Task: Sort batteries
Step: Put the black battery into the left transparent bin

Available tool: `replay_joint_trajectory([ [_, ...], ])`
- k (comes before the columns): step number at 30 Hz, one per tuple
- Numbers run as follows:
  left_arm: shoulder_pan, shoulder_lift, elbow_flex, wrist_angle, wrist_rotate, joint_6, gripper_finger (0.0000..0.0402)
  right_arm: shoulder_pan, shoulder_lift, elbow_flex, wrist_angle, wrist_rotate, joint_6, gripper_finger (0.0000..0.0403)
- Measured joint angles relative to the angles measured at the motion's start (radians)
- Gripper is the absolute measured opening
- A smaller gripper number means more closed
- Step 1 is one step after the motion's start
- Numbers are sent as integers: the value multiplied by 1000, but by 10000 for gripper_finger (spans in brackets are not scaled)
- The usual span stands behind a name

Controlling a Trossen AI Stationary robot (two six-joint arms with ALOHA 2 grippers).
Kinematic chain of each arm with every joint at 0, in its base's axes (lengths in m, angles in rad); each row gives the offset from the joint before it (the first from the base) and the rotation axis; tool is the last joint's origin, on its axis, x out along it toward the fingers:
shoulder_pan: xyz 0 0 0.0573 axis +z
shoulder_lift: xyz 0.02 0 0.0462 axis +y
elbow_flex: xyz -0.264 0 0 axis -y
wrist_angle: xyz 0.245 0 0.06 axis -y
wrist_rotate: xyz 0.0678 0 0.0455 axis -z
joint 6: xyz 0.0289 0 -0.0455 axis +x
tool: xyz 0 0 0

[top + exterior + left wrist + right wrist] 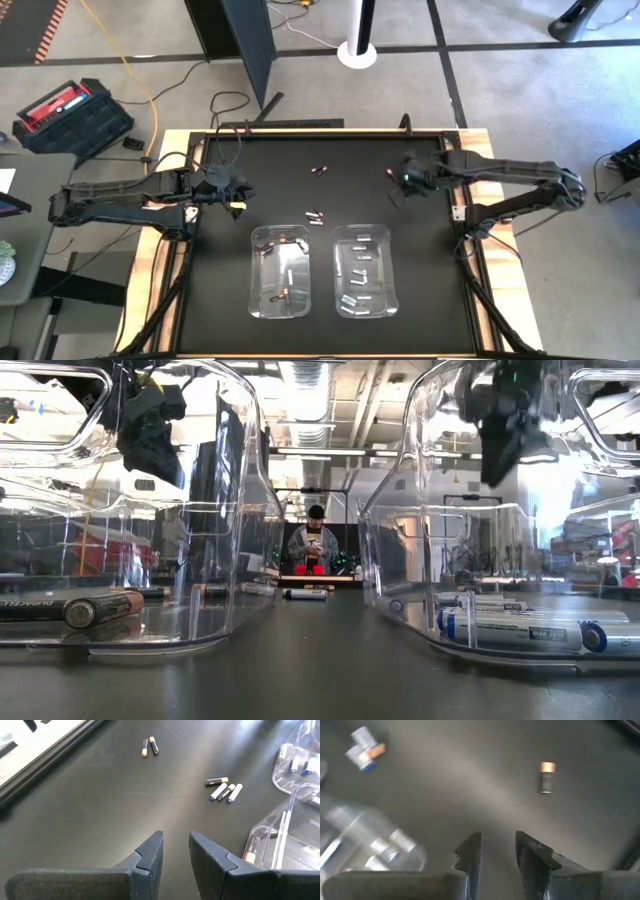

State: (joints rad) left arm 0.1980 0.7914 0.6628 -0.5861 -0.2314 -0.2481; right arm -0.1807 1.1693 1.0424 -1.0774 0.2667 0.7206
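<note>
Loose batteries lie flat on the black table: a pair (320,171) toward the far edge, a small cluster (315,215) just beyond the bins, and one dark copper-ended cell (546,777) ahead of my right gripper. The left clear bin (283,270) holds dark cells (70,608). The right clear bin (365,270) holds white cells (530,630). My left gripper (235,197) hovers left of the cluster, open by a narrow gap (176,851) and holding nothing. My right gripper (404,181) hovers over the table's far right part, open (498,851) and also holding nothing.
The table's raised frame (330,130) runs along the far edge, with cables behind it. Bare black mat lies between the two grippers and beyond the bins. A person (315,545) sits far off in the room. No cell lies between the bins.
</note>
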Motion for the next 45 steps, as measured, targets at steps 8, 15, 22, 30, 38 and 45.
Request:
replay_joint_trajectory([
  [8,0,0,0,0,0,2,91,-269,59,-97,232,-1,-168,140],
  [15,0,0,0,1,0,1,91,-381,189,-96,408,-10,-395,181],
  [22,0,0,0,1,0,-10,91,-469,341,-96,410,-11,-416,234],
  [30,0,0,0,1,0,-11,91,-537,451,-95,417,-90,-442,240],
  [38,0,0,0,1,-1,-11,91,-531,499,-93,417,-135,-460,240],
  [45,0,0,0,1,-9,-11,91,-523,499,-96,424,-134,-460,240],
])
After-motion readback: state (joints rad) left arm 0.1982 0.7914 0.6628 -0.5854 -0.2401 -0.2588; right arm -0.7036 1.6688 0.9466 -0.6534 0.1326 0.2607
